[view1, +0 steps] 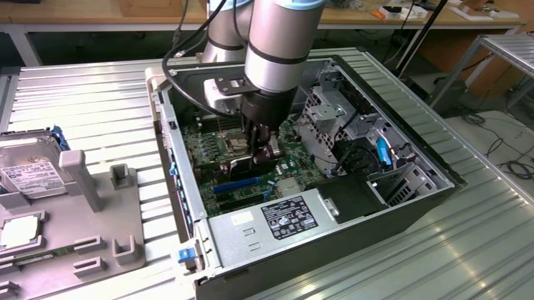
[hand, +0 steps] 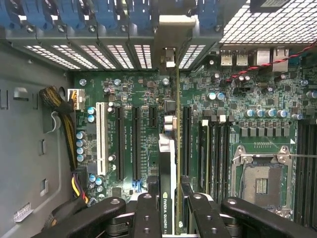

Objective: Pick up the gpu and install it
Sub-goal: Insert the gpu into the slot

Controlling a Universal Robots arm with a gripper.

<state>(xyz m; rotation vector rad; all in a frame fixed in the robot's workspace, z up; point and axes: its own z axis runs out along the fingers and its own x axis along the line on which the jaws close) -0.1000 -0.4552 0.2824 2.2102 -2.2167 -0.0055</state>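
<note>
The gpu (hand: 171,148) is a thin dark card, seen edge-on in the wrist view, with its silvery bracket (hand: 172,37) against the case's rear slot openings. My gripper (hand: 173,218) is opening around the card, one black finger (hand: 146,214) on each side. The card stands upright over the green motherboard (hand: 143,89), along the expansion slots (hand: 134,144); I cannot tell whether it touches a slot. In the exterior view the gripper (view1: 262,150) reaches down into the open computer case (view1: 417,206), and the gpu (view1: 229,167) shows as a dark plate below it, just above a blue slot (view1: 237,185).
A power supply (view1: 284,219) fills the case's near end, and a metal drive cage (view1: 329,112) stands at the exterior view's right of the arm. A grey fixture tray (view1: 92,187) outside holds a hard drive (view1: 29,172). Bundled cables (hand: 62,114) and the CPU socket (hand: 260,183) flank the card.
</note>
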